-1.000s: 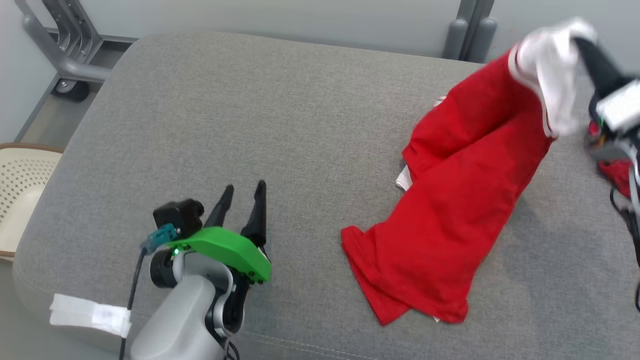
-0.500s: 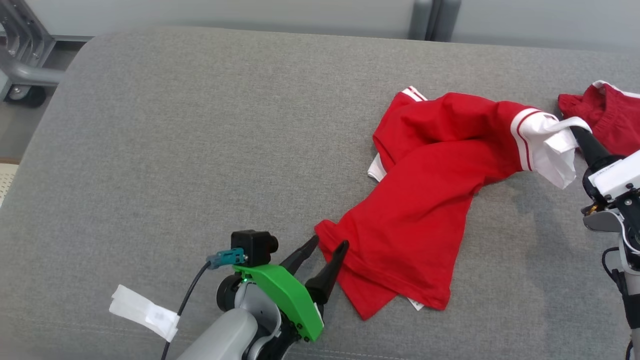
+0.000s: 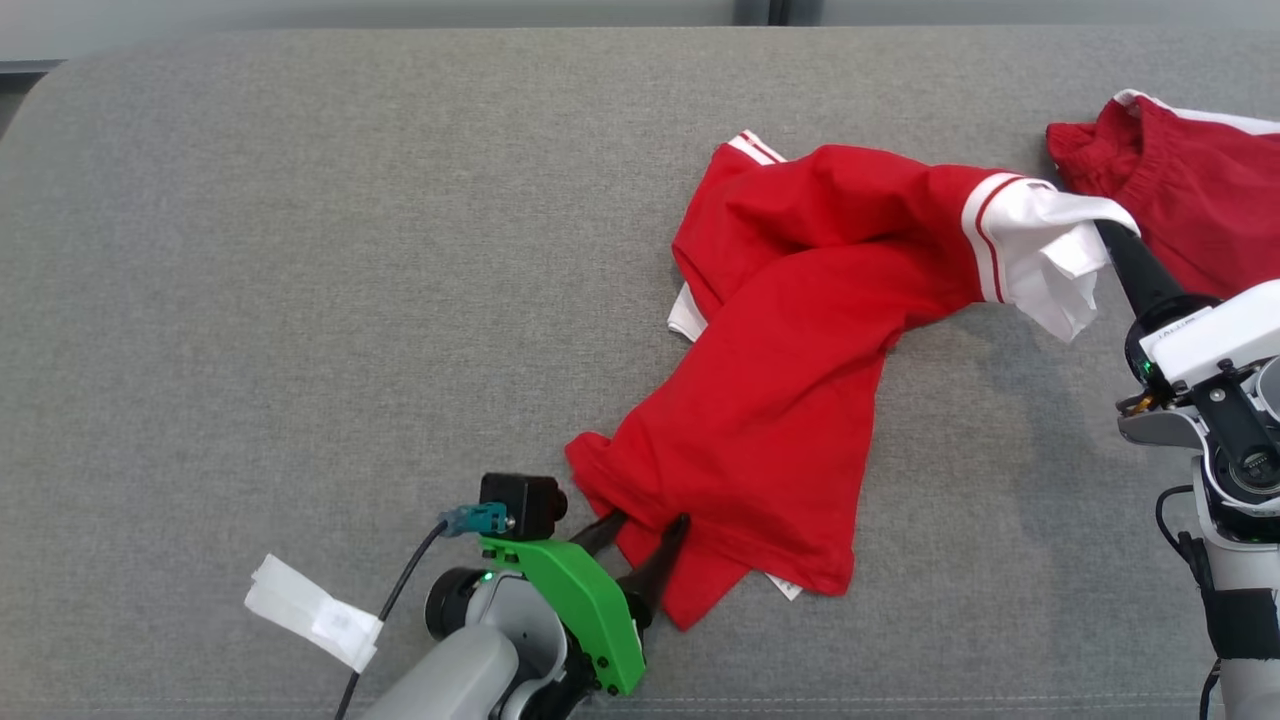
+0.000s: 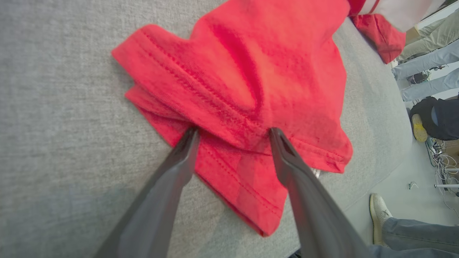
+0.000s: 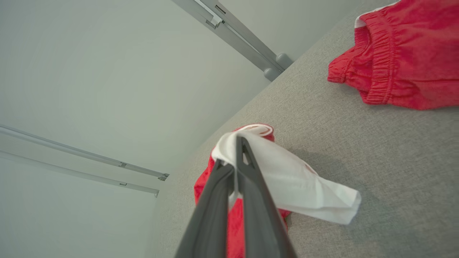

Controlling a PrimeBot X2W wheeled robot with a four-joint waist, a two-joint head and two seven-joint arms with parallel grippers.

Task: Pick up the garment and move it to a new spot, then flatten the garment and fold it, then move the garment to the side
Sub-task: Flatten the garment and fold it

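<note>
Grey cushion [image 3: 300, 300], red garment [image 3: 790, 400] sprawled right of centre.
The left gripper [image 3: 648, 522] gapes across the near hem, clamping nothing; the right gripper [image 3: 1103, 232] is pinched tight on its white sleeve end, beside red shorts [image 3: 1190, 200].

The garment [image 3: 790, 400] is red, its sleeve [image 3: 1040, 250] end white with a thin red stripe. The cushion [image 3: 300, 250] is plain grey.

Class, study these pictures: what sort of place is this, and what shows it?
Probably a robot lab: a grey padded bench holding a shirt, cables on the floor, people standing by.
</note>
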